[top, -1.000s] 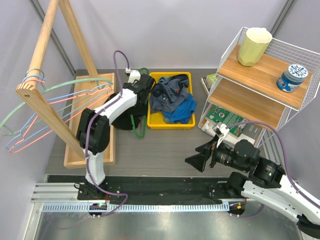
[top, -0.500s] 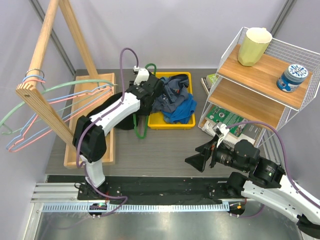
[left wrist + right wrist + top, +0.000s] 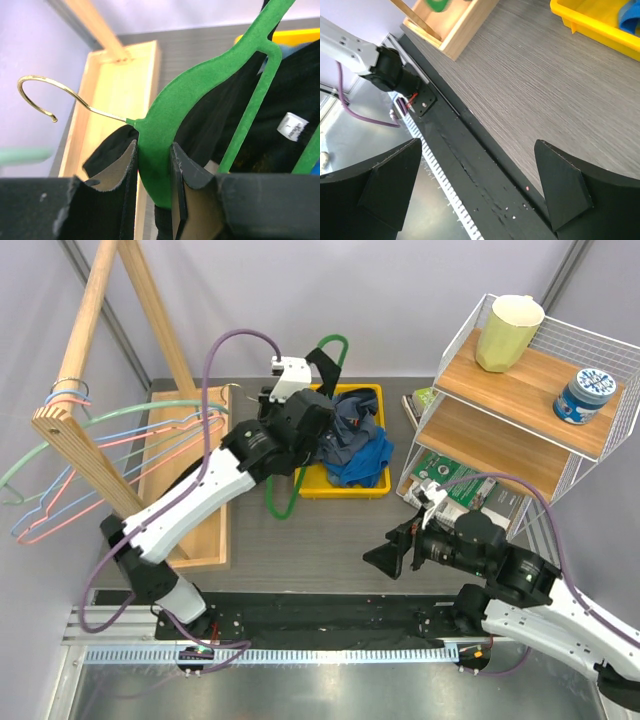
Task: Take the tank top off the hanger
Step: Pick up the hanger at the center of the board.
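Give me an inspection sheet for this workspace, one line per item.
Surface: grey wood-grain table.
Job's things: black tank top draped on green hanger.
Clutter: yellow bin of clothes; wire shelf with cup and tin; wooden rack with wire hangers.
Grippers: left gripper shut on the hanger; right gripper open, empty.
Cables: purple cable loops high beside the hanger.
Surroundings: lilac walls.

The left arm (image 3: pixel 190 505) and the right arm (image 3: pixel 545 625) are clad in white shells, which are linked by black joints (image 3: pixel 128 560). A purple cable (image 3: pixel 215 350) is run along each arm. A small white block (image 3: pixel 290 375) is fixed at the left wrist. The left hand (image 3: pixel 152 155) and the right hand (image 3: pixel 477 150) are formed of matte black, wedge-shaped fingers (image 3: pixel 390 180).
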Available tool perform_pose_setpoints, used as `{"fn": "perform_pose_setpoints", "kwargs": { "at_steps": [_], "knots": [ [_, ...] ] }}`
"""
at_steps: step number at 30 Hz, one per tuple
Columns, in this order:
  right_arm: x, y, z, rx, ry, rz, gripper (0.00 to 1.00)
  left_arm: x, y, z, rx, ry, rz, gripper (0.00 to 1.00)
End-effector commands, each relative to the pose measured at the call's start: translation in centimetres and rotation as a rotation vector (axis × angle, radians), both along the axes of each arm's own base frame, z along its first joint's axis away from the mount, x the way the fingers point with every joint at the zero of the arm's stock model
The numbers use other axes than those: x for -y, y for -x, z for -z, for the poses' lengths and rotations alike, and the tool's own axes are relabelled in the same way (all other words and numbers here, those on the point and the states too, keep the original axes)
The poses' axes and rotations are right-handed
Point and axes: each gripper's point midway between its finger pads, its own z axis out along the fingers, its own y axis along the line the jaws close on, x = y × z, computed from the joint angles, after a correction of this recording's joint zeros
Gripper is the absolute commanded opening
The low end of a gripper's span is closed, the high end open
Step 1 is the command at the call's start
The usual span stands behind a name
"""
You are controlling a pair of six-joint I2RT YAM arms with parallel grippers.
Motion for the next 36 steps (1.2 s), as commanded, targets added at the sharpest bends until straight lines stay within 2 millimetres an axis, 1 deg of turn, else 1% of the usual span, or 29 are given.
{"fn": "perform_pose_setpoints", "kwargs": {
  "at_steps": [1, 2, 3, 4, 5, 6, 7, 8, 10, 11, 12, 13, 14, 16, 17, 19, 20, 23, 24, 25, 26, 27, 29, 30, 31, 32, 33, 36],
  "knots": [
    [-1.4, -1.5, -4.7, 0.112, -0.035, -0.011, 1.0, 0.1, 4.6, -5.2, 0.043, 0.071, 0.128, 0.0],
    [-1.8, -1.8, -5.9, 0.135, -0.037, -0.017, 1.0, -0.6, 5.9, -5.6, 0.032, 0.074, 0.149, 0.0],
    [-2.1, -2.0, -6.5, 0.148, -0.036, -0.021, 1.0, -0.4, 6.8, -5.8, 0.027, 0.087, 0.182, 0.0],
    [-2.4, -2.1, -7.1, 0.159, -0.04, -0.032, 1.0, -0.6, 7.5, -6.1, 0.026, 0.112, 0.197, 0.0],
    [-2.6, -2.3, -8.7, 0.193, -0.055, -0.038, 1.0, -1.4, 8.5, -6.3, 0.018, 0.129, 0.217, 0.0],
    [-3.2, -2.7, -8.6, 0.192, -0.034, -0.045, 1.0, -1.6, 9.3, -6.6, 0.02, 0.148, 0.241, 0.0],
    [-3.4, -2.9, -9.1, 0.2, -0.031, -0.049, 1.0, -1.9, 9.8, -6.6, 0.019, 0.169, 0.255, 0.0],
    [-3.6, -3.0, -10.6, 0.222, -0.047, -0.052, 1.0, -2.4, 10.8, -6.9, 0.021, 0.226, 0.299, 0.0],
    [-4.4, -3.4, -11.3, 0.235, -0.037, -0.068, 1.0, -2.6, 11.7, -7.0, 0.025, 0.282, 0.354, 0.0],
    [-4.5, -3.3, -13.2, 0.264, -0.068, -0.078, 1.0, -2.1, 12.3, -7.6, 0.034, 0.341, 0.413, 0.0],
    [-4.6, -3.3, -14.2, 0.285, -0.074, -0.082, 1.0, -2.7, 13.0, -7.4, 0.041, 0.368, 0.439, 0.0],
    [-5.0, -3.7, -14.6, 0.29, -0.07, -0.082, 1.0, -2.9, 13.5, -7.7, 0.052, 0.394, 0.461, 0.0],
    [-5.0, -3.7, -16.9, 0.321, -0.103, -0.077, 1.0, -3.0, 13.8, -7.8, 0.056, 0.41, 0.479, 0.0],
    [-5.7, -4.4, -18.3, 0.335, -0.111, -0.071, 1.0, -3.5, 14.5, -7.9, 0.058, 0.432, 0.507, 0.0],
    [-5.6, -4.5, -20.4, 0.359, -0.139, -0.058, 1.0, -3.7, 14.6, -7.8, 0.057, 0.426, 0.513, 0.0],
    [-5.9, -5.4, -21.9, 0.371, -0.141, -0.028, 1.0, -3.8, 14.7, -7.5, 0.054, 0.412, 0.519, 0.0],
    [-6.7, -6.2, -22.7, 0.367, -0.122, -0.021, 0.99, -3.8, 14.7, -7.4, 0.05, 0.405, 0.519, 0.0],
    [-7.7, -7.9, -23.8, 0.375, -0.056, 0.007, 0.95, -3.4, 14.5, -6.9, 0.033, 0.377, 0.524, 0.0],
    [-7.7, -8.4, -24.0, 0.381, -0.043, 0.028, 0.93, -3.5, 14.4, -6.6, 0.029, 0.362, 0.517, 0.0],
    [-7.7, -8.6, -24.3, 0.386, -0.038, 0.031, 0.91, -3.5, 14.3, -6.4, 0.022, 0.349, 0.51, 0.0],
    [-7.8, -8.6, -24.9, 0.399, -0.047, 0.031, 0.91, -3.5, 14.2, -6.2, 0.02, 0.337, 0.506, 0.0],
    [-7.9, -8.7, -25.1, 0.407, -0.049, 0.031, 0.91, -3.5, 14.1, -6.0, 0.015, 0.323, 0.506, 0.0],
    [-7.6, -9.5, -25.7, 0.431, -0.04, 0.07, 0.9, -3.2, 14.0, -5.5, 0.006, 0.309, 0.514, 0.0],
    [-8.2, -9.9, -25.1, 0.426, -0.018, 0.066, 0.9, -3.0, 14.0, -5.3, 0.004, 0.309, 0.518, 0.0],
    [-8.3, -10.3, -24.6, 0.422, 0.01, 0.071, 0.9, -2.9, 13.9, -5.2, 0.002, 0.304, 0.521, 0.0],
    [-8.4, -10.7, -24.6, 0.425, 0.024, 0.081, 0.9, -2.7, 13.9, -4.9, -0.005, 0.298, 0.522, 0.0],
    [-8.9, -11.5, -23.7, 0.417, 0.063, 0.09, 0.89, -2.7, 13.8, -4.8, -0.009, 0.292, 0.522, 0.0],
    [-8.7, -12.8, -22.1, 0.414, 0.141, 0.134, 0.88, -2.6, 13.7, -4.1, -0.023, 0.274, 0.518, 0.0]
  ]
}}
